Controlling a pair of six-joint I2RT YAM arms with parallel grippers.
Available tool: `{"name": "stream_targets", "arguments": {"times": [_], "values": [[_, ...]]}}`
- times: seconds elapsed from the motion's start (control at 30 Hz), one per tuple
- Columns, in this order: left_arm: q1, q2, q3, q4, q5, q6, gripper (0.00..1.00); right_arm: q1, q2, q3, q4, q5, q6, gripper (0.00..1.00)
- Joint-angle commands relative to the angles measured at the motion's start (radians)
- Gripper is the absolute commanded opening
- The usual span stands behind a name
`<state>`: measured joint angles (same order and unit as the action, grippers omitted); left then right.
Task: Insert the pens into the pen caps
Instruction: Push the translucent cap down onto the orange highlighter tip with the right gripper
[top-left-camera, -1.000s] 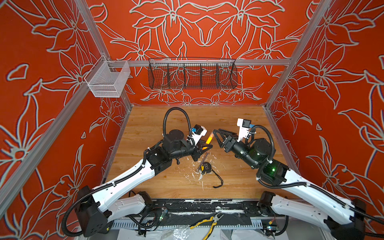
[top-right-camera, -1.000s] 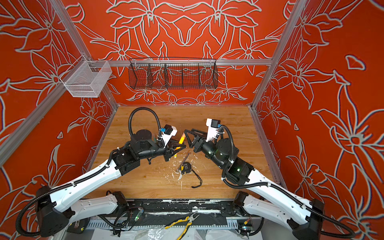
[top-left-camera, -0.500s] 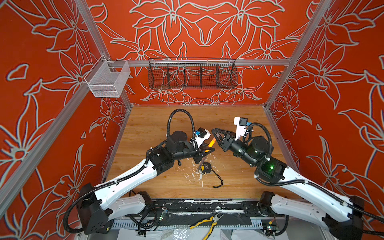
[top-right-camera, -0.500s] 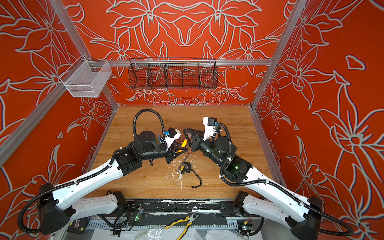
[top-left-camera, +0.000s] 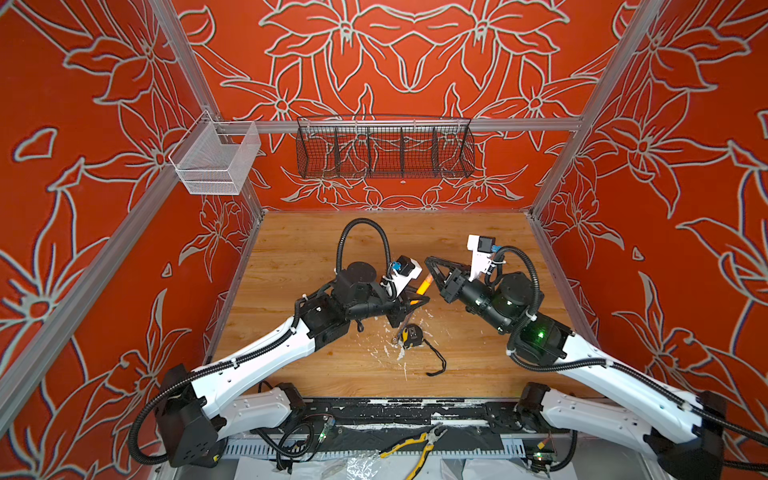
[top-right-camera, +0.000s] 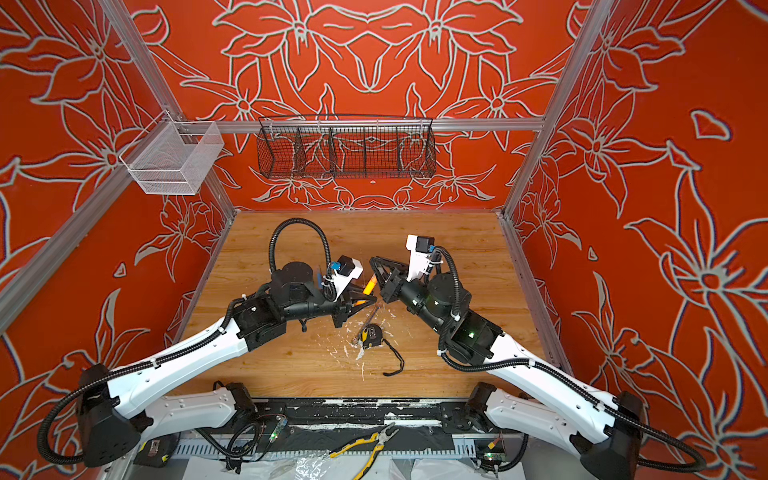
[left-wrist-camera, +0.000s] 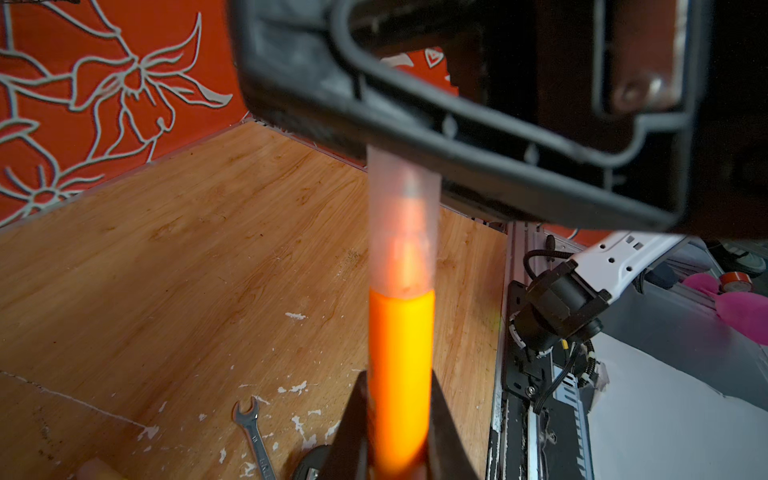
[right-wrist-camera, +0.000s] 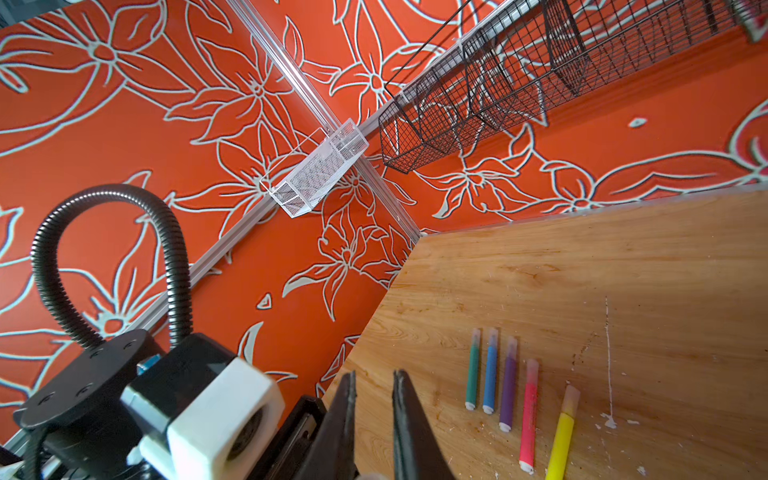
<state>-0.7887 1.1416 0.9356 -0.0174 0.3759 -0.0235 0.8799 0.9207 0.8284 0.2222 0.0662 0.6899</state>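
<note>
Both jaws clamped, left on orange pen (left-wrist-camera: 401, 374), right on cap (left-wrist-camera: 403, 224)

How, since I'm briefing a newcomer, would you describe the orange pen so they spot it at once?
Look above the middle of the wooden table. There the left tool holds the pen in the air, its clear cap in the right tool. It alone is orange and lifted; the five other pens lie in a row.

White arms (top-left-camera: 257, 361), black joints (top-left-camera: 328, 322) — ribbed black cables (top-left-camera: 362, 221).
</note>
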Motion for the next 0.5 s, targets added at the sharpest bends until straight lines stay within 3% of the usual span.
{"name": "stream_targets", "arguments": {"times": [0.0, 0.23, 0.47], "values": [[-0.006, 0.005, 0.029, 0.067, -0.059, -0.020, 0.00, 0.010, 0.003, -0.025, -0.014, -0.036, 0.018, 0.00], [-0.005, 0.038, 0.116, 0.070, -0.226, -0.004, 0.00, 0.010, 0.002, -0.057, -0.037, -0.052, 0.011, 0.00], [-0.003, 0.085, 0.252, 0.047, -0.299, 0.036, 0.00, 0.013, 0.004, -0.094, -0.006, -0.091, 0.016, 0.00]]}}
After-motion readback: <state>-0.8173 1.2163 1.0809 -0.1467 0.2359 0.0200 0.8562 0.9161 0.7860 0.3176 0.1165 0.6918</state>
